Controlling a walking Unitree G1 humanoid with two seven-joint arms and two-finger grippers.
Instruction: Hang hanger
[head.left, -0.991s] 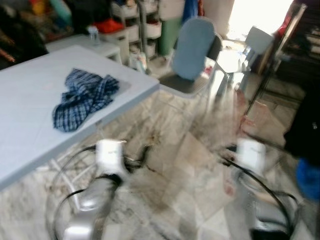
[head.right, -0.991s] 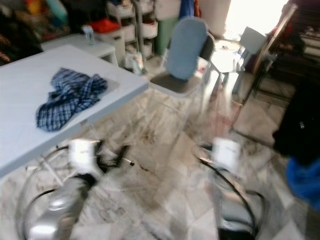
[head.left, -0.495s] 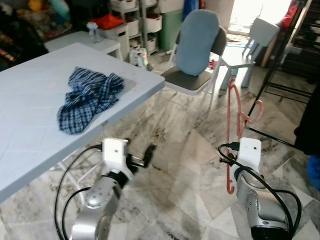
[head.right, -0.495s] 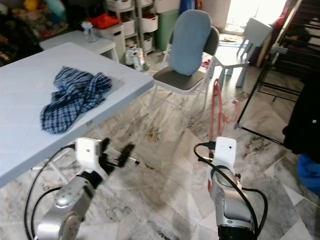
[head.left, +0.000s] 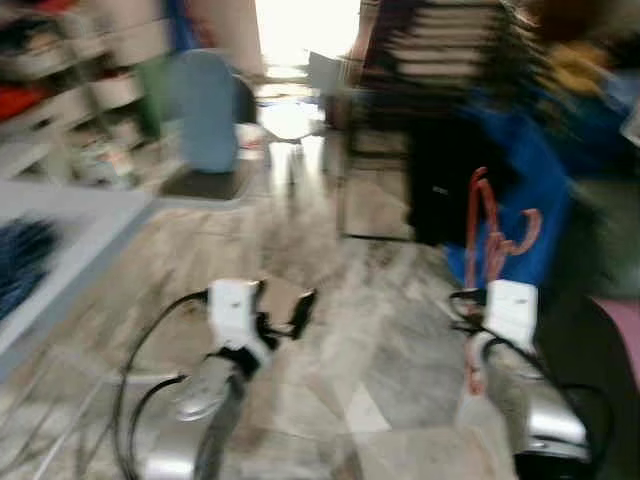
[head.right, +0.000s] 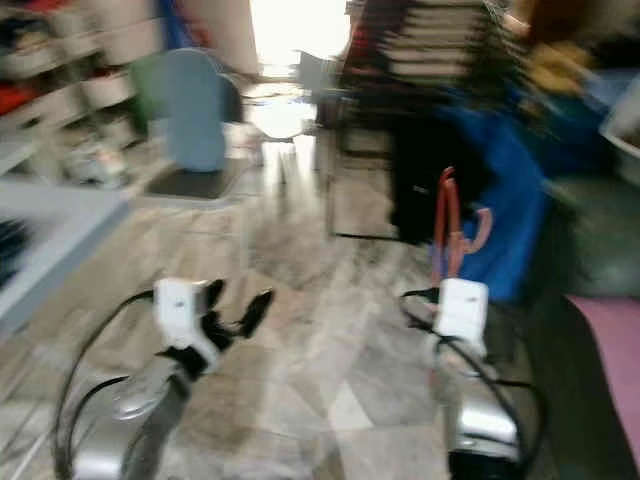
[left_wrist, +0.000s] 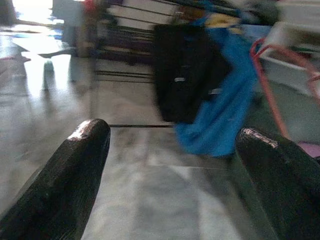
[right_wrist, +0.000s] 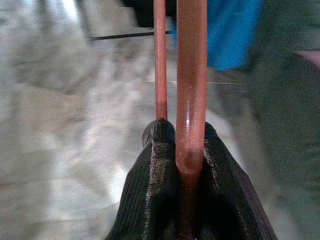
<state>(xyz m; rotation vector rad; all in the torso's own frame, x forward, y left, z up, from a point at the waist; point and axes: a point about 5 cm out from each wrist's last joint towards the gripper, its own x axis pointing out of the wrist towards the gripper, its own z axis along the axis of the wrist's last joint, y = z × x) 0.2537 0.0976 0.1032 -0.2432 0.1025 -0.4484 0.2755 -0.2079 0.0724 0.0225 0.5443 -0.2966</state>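
A glossy grey marble-tiled floor (head.left: 330, 300) is shown, blurred; a blue chair (head.left: 205, 115) and a blue cloth (left_wrist: 220, 115) stand beyond. The thin red plastic hanger (right_wrist: 190, 85) is clamped upright in the right gripper (right_wrist: 186, 150). The left gripper (left_wrist: 175, 165) is spread wide, empty.

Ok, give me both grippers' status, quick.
Left gripper: jaws wide open, holding nothing.
Right gripper: jaws shut on the red hanger.
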